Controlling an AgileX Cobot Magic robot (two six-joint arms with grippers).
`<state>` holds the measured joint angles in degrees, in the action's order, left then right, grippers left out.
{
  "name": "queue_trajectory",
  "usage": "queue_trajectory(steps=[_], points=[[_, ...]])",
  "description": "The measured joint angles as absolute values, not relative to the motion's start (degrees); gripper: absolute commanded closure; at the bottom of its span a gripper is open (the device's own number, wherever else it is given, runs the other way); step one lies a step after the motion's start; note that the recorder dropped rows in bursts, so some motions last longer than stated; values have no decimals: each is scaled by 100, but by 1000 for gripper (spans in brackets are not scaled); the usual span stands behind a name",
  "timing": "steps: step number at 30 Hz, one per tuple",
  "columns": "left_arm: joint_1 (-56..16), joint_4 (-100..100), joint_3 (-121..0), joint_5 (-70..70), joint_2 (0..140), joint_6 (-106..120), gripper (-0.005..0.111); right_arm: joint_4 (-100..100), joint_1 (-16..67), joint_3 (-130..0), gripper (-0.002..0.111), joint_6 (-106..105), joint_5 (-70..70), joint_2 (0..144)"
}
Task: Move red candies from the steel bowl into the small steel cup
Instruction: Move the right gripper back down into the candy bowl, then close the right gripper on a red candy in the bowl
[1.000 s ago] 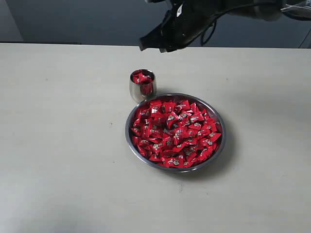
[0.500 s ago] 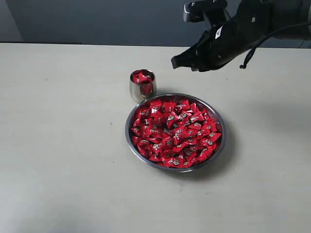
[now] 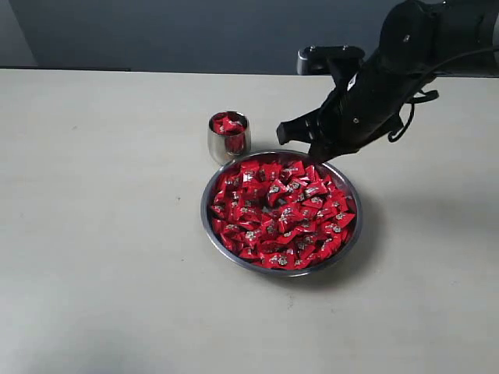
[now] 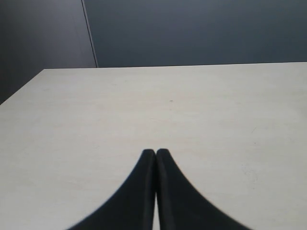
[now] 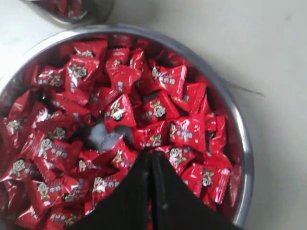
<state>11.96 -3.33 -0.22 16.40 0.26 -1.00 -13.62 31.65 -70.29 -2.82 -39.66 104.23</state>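
The right gripper (image 5: pixel 151 154) hangs over the steel bowl (image 5: pixel 241 139), jaws pressed together with nothing between them, its tips just above the heaped red candies (image 5: pixel 158 111). A small bare patch of bowl floor shows among the wrappers. The small steel cup (image 5: pixel 84 12), red inside, stands just beside the bowl's rim on the pale table (image 5: pixel 249 43).

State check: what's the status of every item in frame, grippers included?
steel bowl: upright on the table, nearly full.
small steel cup: upright beside the bowl, filled to about the rim.
red candies: wrapped; most in the bowl, some in the cup.
right gripper: shut, holding nothing, over the bowl's candies.
left gripper: shut, holding nothing, over bare table.
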Motion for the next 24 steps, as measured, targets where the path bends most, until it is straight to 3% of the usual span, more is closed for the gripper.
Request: queue_trajectory(steps=[9, 16, 24], points=[[1196, -333, -22, 1640, 26, -100, 106, -2323, 3165, -7029, 107, -907, -4736, 10902], [1196, -333, -22, 1640, 26, -100, 106, -2413, 3165, -7029, 71, -1028, -4799, 11031], [1196, -333, -22, 1640, 26, -100, 106, -2413, 3165, -7029, 70, -1028, -4799, 11046]])
